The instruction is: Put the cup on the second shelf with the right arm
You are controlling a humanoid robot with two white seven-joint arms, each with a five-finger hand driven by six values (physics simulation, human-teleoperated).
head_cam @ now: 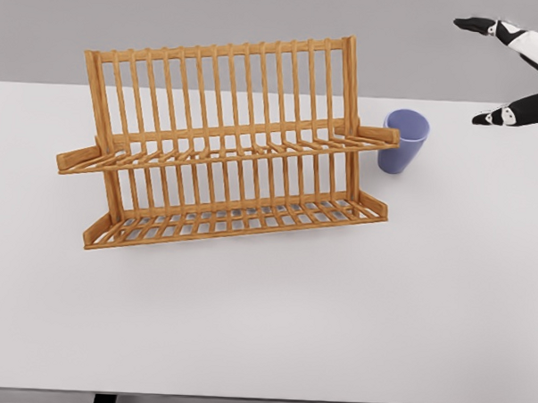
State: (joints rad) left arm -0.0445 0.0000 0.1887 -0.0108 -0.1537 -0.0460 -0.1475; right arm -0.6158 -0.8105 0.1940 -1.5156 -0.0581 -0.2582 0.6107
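A blue cup [404, 140] stands upright on the white table [273, 318], just right of the wooden dish rack [227, 146] and partly behind the end of its upper shelf [253, 147]. My right hand [489, 70] hangs in the air at the upper right edge, above and to the right of the cup, fingers spread wide and holding nothing. A lower shelf [237, 222] sits near the table surface. The left arm does not show.
The rack's tall slatted back rises behind both shelves. Its side arms stick out at left and right, the right one close to the cup. The table's front edge runs along the bottom of the view.
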